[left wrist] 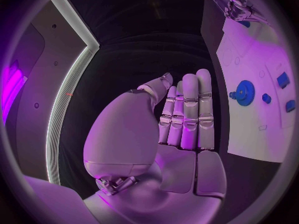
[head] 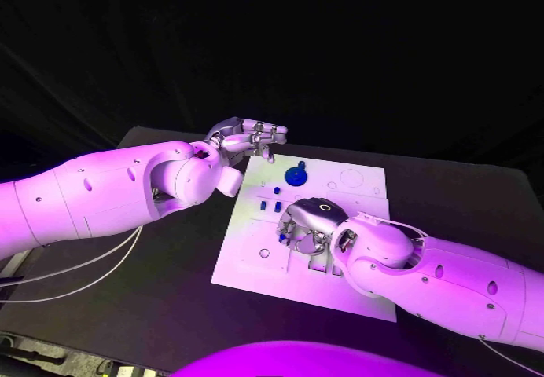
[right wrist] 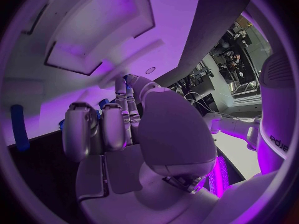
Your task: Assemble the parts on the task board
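Several parts (head: 270,205) lie loose on the board (head: 255,271); gear (head: 295,175) at 12 o'clock. Left hand (head: 248,137) empty, fingers straight together; right hand (head: 308,225) hovers over mid-board, grip unclear.

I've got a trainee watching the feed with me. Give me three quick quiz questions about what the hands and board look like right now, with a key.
1. True or false: the left hand is holding the blue gear.
2. Which hand is down over the task board? A) left B) right C) both
3. Fill in: the left hand, fingers straight and together, is off the board's ___ corner, toward the table's back.

Key:
1. False. The gear lies on the board and the left hand holds nothing.
2. B. The right hand is over the board's middle; whether it grips a part is hidden.
3. Far left.
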